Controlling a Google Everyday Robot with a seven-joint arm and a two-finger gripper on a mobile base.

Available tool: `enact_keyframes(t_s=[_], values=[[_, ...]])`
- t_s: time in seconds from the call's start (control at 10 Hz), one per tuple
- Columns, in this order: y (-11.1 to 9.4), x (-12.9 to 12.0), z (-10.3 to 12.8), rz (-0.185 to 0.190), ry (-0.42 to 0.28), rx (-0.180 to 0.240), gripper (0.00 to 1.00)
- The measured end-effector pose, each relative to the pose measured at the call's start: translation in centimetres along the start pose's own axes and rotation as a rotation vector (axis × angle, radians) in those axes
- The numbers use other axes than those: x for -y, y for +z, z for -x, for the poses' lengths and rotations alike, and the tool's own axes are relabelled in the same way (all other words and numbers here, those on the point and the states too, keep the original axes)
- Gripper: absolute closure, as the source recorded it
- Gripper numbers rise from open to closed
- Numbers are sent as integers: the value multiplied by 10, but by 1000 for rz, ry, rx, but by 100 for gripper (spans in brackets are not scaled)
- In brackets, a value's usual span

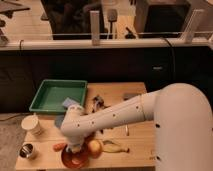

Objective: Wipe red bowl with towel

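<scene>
The red bowl sits at the front left of the wooden table, partly covered by my arm. My gripper points down into the bowl, at or just above its inside. A pale patch under the gripper may be the towel, but I cannot make it out. A round orange fruit lies right next to the bowl on its right.
A green tray holding a blue sponge stands at the back left. A white cup and a small metal cup are at the left edge. A small orange piece, a banana peel and dark utensils also lie on the table.
</scene>
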Motion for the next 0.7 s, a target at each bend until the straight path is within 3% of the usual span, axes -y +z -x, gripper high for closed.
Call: enact_keyframes(t_s=[0.2, 0.7], values=[[1, 8, 15, -9, -32, 60, 98], [-3, 2, 52, 10, -130, 144, 98]])
